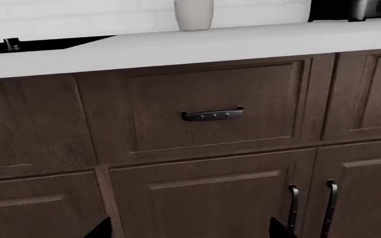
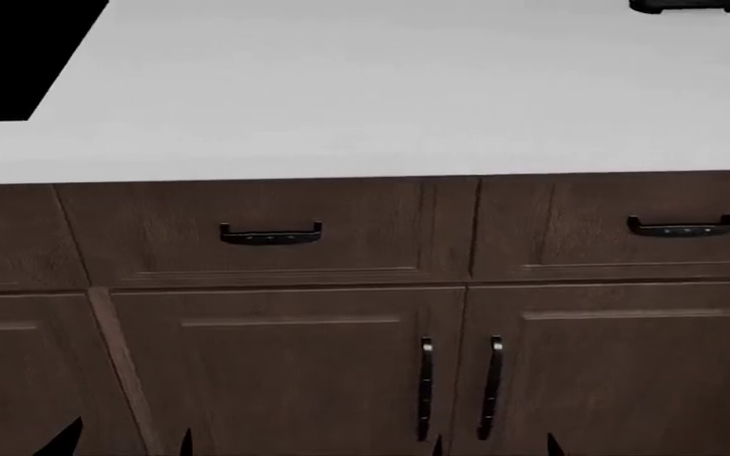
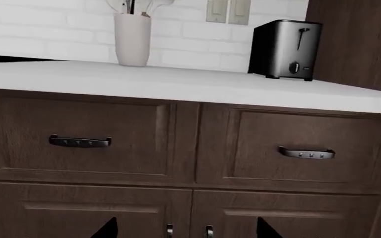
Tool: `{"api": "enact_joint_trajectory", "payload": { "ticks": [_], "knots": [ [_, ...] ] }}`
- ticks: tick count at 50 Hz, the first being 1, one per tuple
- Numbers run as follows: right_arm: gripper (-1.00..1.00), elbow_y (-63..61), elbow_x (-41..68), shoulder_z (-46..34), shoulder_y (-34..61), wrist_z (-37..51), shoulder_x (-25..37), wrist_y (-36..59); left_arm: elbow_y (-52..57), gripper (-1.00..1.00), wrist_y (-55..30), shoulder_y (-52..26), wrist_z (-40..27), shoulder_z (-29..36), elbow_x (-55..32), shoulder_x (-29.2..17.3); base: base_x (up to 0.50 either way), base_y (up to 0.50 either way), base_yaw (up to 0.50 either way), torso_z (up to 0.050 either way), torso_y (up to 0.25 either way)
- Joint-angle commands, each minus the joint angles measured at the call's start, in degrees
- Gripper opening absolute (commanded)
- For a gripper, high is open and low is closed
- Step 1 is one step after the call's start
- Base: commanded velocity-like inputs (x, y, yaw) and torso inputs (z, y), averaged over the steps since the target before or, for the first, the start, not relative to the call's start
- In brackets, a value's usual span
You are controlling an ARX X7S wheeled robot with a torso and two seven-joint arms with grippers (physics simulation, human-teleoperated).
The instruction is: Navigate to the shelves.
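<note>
The shelves are out of view in all three views. I face a run of dark brown base cabinets (image 2: pixel 289 351) under a white countertop (image 2: pixel 378 95), close in front. My left gripper (image 2: pixel 124 445) shows only its two dark fingertips at the bottom edge of the head view, spread apart with nothing between them. In the left wrist view the left gripper (image 1: pixel 190 231) is open before a cabinet door. My right gripper (image 2: pixel 493 448) is likewise open and empty. The right wrist view has the right gripper (image 3: pixel 187 230) in front of the paired door handles (image 3: pixel 189 231).
Drawer fronts carry black handles (image 2: pixel 270 234) (image 2: pixel 680 226). A black toaster (image 3: pixel 286 48) and a white utensil jar (image 3: pixel 132 39) stand on the countertop against a white tiled wall (image 3: pixel 58 29). A black recess (image 2: pixel 10 52) lies at the counter's far left.
</note>
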Motion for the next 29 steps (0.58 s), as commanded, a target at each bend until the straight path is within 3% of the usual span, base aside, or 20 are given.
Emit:
{"api": "enact_joint_trajectory", "payload": {
  "ticks": [1, 29],
  "knots": [
    [1.0, 0.2, -0.2, 1.4, -0.2, -1.3, -1.3, 0.4, -0.8, 1.0, 3.3, 0.5, 1.9, -1.9, -0.1, 1.0, -0.5, 0.03, 0.0, 0.0, 0.0],
    [1.0, -0.1, 0.0, 1.2, -0.2, -0.8, -1.1, 0.5, -0.8, 1.0, 3.5, 0.4, 1.7, -1.5, -0.3, 0.9, -0.5, 0.03, 0.0, 0.0, 0.0]
  ]
}}
